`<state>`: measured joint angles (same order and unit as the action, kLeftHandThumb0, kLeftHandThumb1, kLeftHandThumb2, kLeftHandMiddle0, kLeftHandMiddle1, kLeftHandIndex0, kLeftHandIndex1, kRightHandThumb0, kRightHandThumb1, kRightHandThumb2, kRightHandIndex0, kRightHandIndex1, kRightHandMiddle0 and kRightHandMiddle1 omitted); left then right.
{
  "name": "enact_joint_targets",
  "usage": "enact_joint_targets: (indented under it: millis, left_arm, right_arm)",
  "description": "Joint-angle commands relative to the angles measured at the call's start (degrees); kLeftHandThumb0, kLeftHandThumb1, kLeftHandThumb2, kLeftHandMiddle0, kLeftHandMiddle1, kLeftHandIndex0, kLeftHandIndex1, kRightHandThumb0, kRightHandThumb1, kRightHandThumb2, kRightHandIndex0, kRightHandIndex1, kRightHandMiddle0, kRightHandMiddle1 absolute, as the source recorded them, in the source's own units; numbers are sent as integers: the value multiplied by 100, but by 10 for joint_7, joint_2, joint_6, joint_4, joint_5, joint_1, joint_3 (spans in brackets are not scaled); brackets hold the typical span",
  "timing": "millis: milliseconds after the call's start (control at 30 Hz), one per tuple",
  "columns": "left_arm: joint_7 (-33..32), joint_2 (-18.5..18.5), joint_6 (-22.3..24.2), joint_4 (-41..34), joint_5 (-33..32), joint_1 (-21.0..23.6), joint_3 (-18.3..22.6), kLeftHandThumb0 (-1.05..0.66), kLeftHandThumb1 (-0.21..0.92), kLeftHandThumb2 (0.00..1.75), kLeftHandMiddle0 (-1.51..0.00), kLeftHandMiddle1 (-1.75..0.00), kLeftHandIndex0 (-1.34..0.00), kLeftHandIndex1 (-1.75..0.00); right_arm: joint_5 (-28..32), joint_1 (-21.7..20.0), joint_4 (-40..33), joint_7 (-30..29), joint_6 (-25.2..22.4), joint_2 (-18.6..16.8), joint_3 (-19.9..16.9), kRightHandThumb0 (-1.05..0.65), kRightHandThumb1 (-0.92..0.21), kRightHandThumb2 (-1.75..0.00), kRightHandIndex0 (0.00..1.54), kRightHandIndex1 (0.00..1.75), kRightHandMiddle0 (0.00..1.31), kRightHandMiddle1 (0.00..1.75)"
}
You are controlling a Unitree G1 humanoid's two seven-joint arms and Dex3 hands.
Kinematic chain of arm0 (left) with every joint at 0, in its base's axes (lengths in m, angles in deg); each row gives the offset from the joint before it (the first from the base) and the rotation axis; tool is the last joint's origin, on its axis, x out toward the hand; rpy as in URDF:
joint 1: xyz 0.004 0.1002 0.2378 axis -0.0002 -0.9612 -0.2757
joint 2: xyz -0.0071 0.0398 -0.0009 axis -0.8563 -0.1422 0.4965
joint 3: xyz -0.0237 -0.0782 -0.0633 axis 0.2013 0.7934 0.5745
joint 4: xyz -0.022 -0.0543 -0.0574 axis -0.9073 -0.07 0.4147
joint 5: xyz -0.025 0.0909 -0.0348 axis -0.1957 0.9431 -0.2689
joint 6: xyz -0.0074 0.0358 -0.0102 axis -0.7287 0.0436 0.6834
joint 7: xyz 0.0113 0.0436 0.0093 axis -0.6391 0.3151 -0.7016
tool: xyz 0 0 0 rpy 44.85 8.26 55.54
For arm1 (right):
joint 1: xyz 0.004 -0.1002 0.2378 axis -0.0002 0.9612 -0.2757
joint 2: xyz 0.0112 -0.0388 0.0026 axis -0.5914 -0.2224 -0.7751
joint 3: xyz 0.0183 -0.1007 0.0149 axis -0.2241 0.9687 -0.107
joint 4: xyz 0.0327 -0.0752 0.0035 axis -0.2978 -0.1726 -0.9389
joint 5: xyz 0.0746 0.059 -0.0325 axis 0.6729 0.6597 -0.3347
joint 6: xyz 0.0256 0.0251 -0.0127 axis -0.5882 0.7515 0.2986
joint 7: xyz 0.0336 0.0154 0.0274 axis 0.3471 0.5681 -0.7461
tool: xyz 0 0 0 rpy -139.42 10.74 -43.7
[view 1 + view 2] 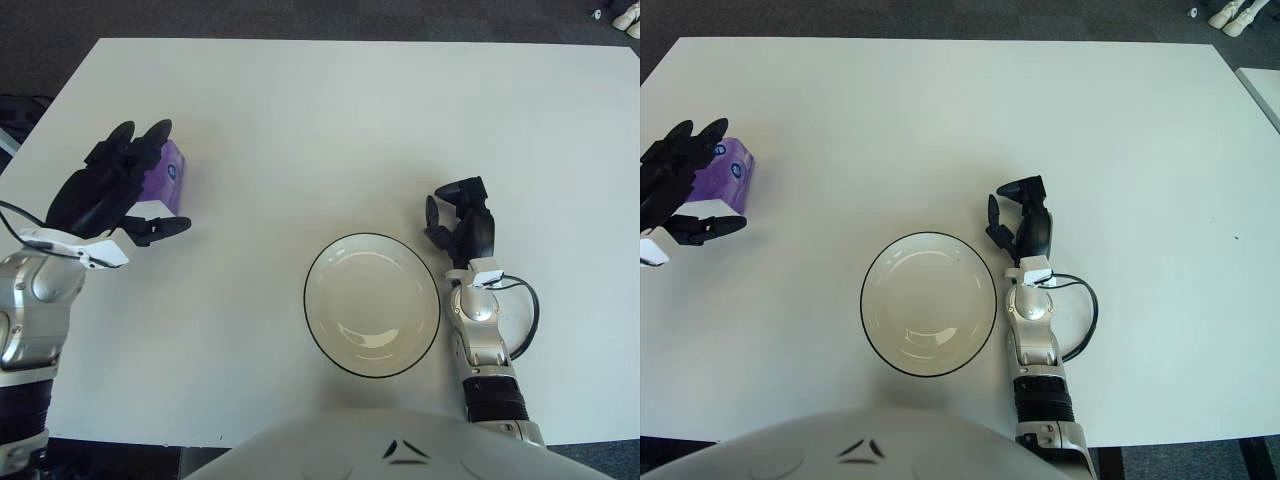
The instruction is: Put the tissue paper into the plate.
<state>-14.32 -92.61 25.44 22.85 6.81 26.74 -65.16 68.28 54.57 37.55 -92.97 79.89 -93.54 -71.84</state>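
A white table (330, 120) fills the view, dark carpet (300, 15) beyond its far edge, pale shoes (1225, 14) top right.

**Surfaces and finishes**

The wide white bench (330, 120) looks smooth and matt. The round cream plate with a thin dark rim (371, 304) is glossy, with bright glints near its near side. The small purple tissue packet (162, 176), far left, has a shiny plastic-film look. Both black robot hands look like matt plastic; the forearms are brushed silver metal.
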Motion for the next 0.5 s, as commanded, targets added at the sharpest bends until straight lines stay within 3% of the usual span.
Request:
enact_joint_targets:
  millis: [0,467]
  left_arm:
    - [7,-18,-11,32,-7,22,-15,-105,55,67,0,0,0,0]
    - [-8,-36,-60,170,-10,111,-73,-104,54,69,0,0,0,0]
  right_arm:
    - [-2,30,31,-4,-24,0,-4,-37,-75,-76,60,136,29,175]
    - [2,32,24,1,-28,4,-2,-36,-77,-74,58,134,27,175]
